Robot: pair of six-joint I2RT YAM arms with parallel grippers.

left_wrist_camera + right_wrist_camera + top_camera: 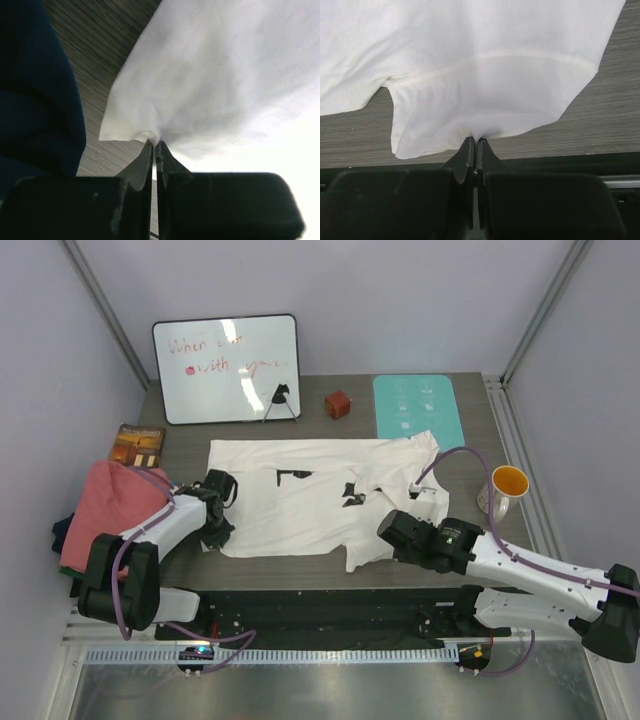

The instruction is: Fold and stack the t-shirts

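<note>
Two arms are seen in the top view, the left arm (175,520) at the lower left of the frame and the right arm (530,565) at the lower right. Their links are covered with white shells, and the joints are built as rounded black housings. A thin purple cable (455,449) is led along each arm. In the wrist views, the fingers (145,162) of the left gripper (155,145) and the right gripper (475,141) are shown as black wedges narrowing to thin tips, mounted on wide matte black blocks.

Top view looks down; wrist views close, sharing white t-shirt (290,515).
</note>
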